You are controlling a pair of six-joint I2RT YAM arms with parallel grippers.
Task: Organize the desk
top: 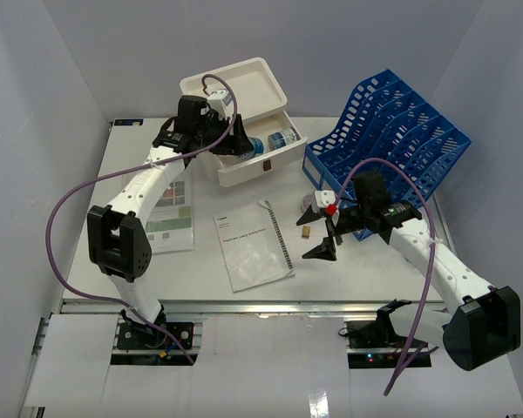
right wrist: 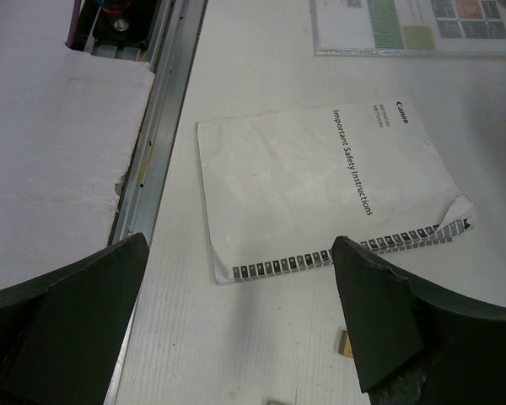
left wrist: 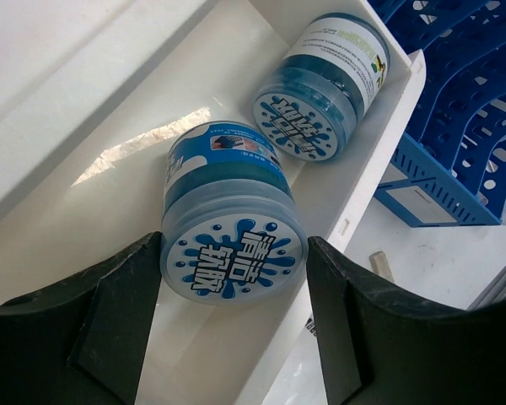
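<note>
blue rack beside drawer box; booklet, leaflet loose on desk.

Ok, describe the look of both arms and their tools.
Left arm and right arm: white links, bulky black joints, a purple cable looping along each. Left tool and right tool: matte black wedge-shaped fingers. Red tab by the right wrist.

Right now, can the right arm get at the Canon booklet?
Probably yes. The right pincer hangs open just beside the booklet, which lies flat on the desk with nothing on it and a small tan block between them.
</note>
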